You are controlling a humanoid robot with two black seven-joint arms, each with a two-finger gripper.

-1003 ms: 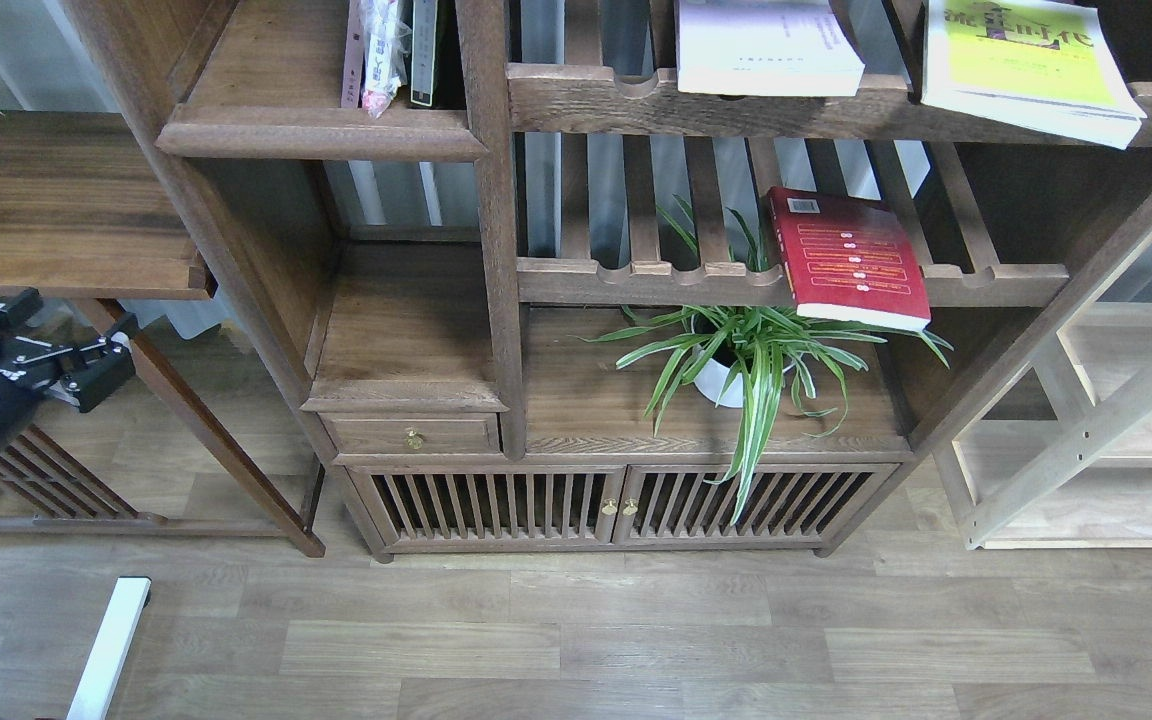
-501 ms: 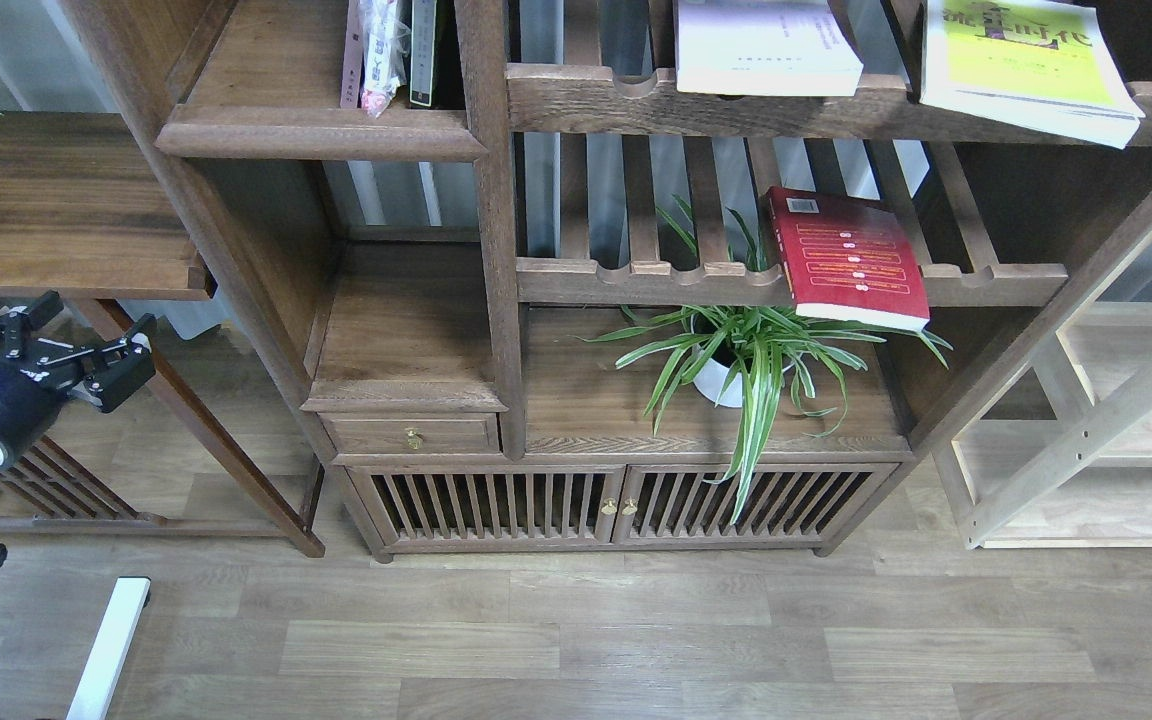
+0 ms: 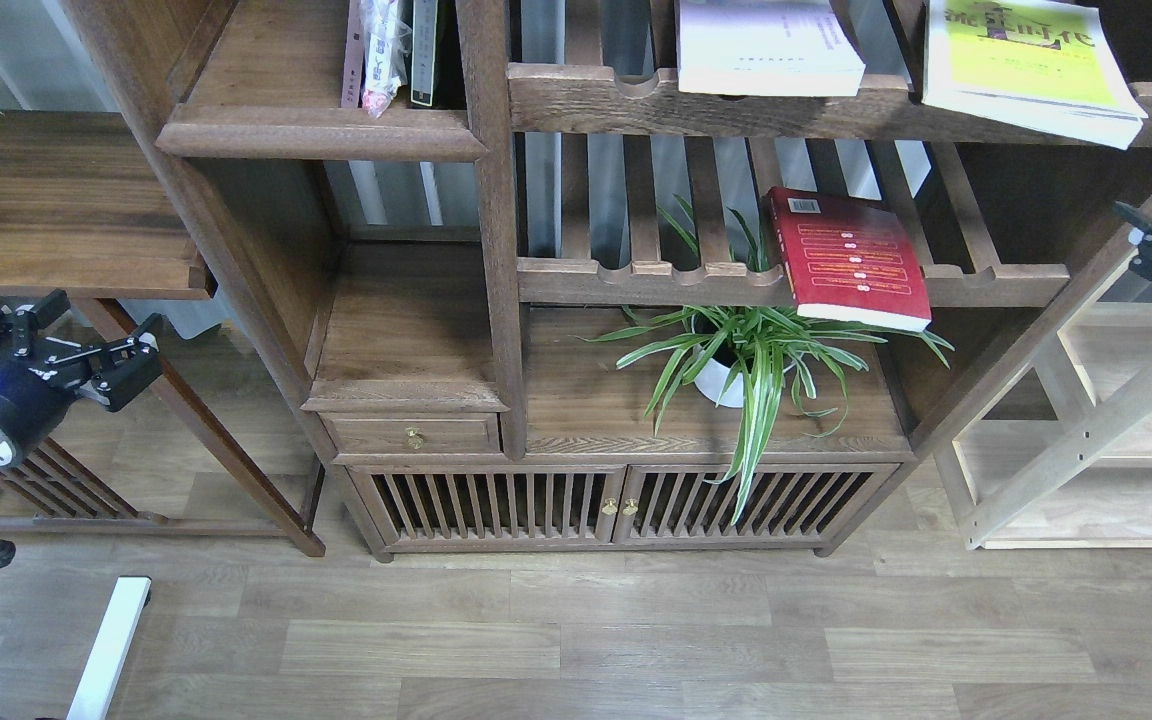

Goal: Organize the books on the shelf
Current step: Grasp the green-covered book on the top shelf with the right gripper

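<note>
The red book with yellow bands (image 3: 851,255) lies flat on the lower slatted rack, its front edge past the rail. The pale white-lavender book (image 3: 766,45) and the yellow-green book (image 3: 1026,60) lie flat on the upper slatted rack, both overhanging its front. The narrow shelf (image 3: 321,132) with the rounded lip is at the top left and holds a few upright items. My left gripper (image 3: 96,325) is open and empty, low at the far left, far from the books. My right gripper (image 3: 1138,240) shows at the right edge, open and empty, right of the red book.
A plastic-wrapped pink item (image 3: 381,55) stands on the narrow shelf. A potted spider plant (image 3: 751,355) stands under the red book. A side table (image 3: 56,200) is above my left gripper. A pale wooden rack (image 3: 1086,440) stands at the right. A drawer and slatted doors (image 3: 496,505) are below.
My right gripper has come into view at the right edge. My left gripper has moved a little right. The books have not moved.
</note>
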